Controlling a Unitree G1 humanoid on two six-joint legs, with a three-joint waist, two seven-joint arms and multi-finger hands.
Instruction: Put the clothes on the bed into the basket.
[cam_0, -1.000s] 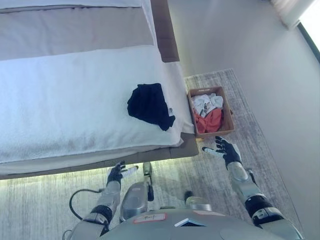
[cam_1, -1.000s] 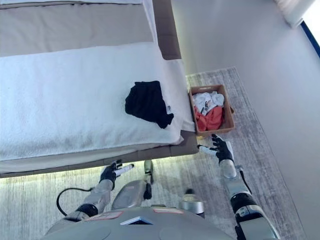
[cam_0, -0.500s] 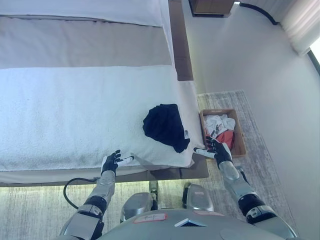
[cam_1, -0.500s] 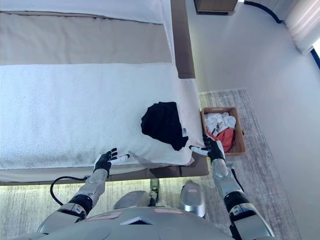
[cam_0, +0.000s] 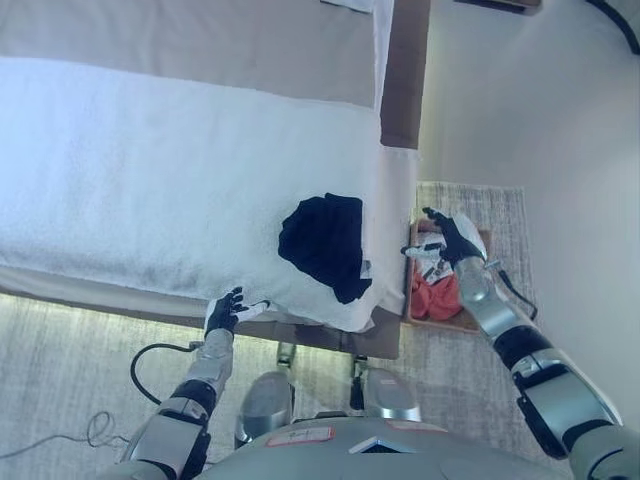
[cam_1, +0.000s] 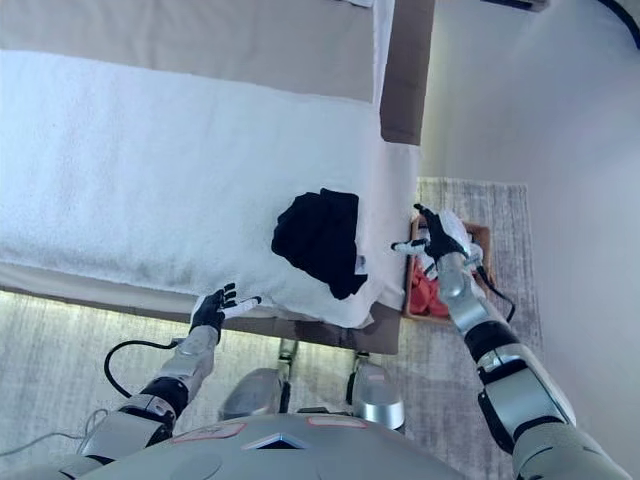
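Your view has swung and closed in over the last second, so most of the shift you see is the camera, not the things. What has really changed is your right hand (cam_0: 449, 238): a second ago it hung low over the rug (cam_0: 500, 215) below the basket (cam_0: 440, 318); now it is raised over the basket's far end, just beside the bed's (cam_0: 150, 170) corner, fingers spread and holding nothing. Your left hand (cam_0: 225, 311) was down by the bed frame and now sits at the mattress edge, fingers loosely apart, also empty.

The black garment (cam_0: 322, 243) has not been touched. It lies crumpled on the white cover near the corner, between your two hands and closer to the right one. The basket stands on the rug tight against the bed's side, with white and red clothes (cam_0: 437, 288) already inside, partly hidden by your right arm.

So you look lined up for the last piece: the right hand seems best placed to reach across the corner and take it. Mind the basket sits close below the bed edge, so a short carry should do.
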